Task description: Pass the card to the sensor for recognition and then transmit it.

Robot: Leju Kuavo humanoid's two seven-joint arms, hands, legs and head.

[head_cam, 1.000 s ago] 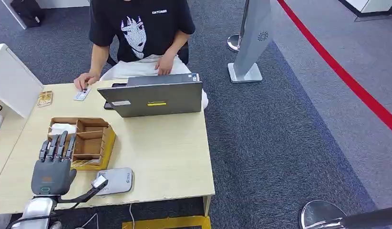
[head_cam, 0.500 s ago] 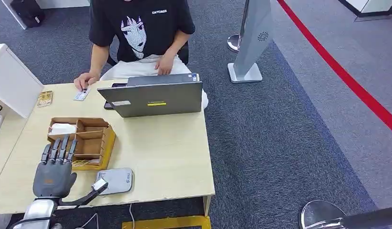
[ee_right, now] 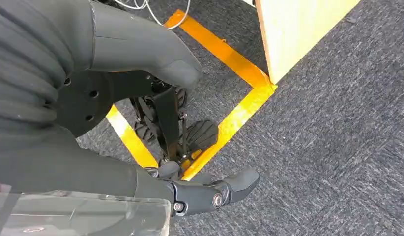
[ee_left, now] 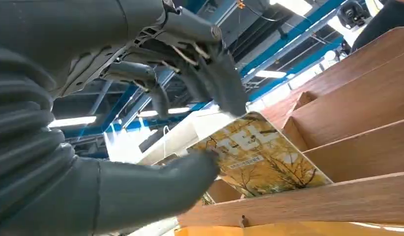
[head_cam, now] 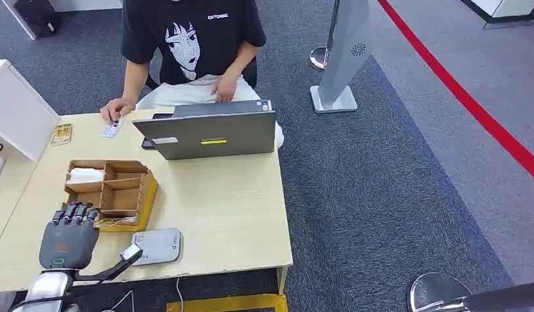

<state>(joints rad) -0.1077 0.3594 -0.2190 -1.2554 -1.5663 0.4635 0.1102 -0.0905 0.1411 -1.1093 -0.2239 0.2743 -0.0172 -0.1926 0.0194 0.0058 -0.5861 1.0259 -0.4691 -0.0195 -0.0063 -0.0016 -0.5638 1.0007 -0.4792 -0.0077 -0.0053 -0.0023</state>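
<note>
A light wooden table (head_cam: 219, 208) stands on grey carpet (head_cam: 394, 195). The left hand (head_cam: 68, 237) hovers at the near left corner of the wooden organiser box (head_cam: 112, 192), fingers curled down into it. In the left wrist view, its thumb (ee_left: 156, 184) and fingers (ee_left: 210, 81) close on a yellow printed card (ee_left: 259, 160) that lies tilted across the near compartment and rim of the box; whether the pinch is firm cannot be told. The grey sensor pad (head_cam: 159, 246) lies flat just right of the hand, near the table's front edge. The right hand (ee_right: 141, 123) hangs over carpet and yellow floor tape (ee_right: 229, 113), fingers loosely apart, holding nothing. Beyond the box sits an open grey laptop (head_cam: 209, 133); a seated person's hand (head_cam: 115, 109) rests on a small card (head_cam: 111, 128) at the far left edge
</note>
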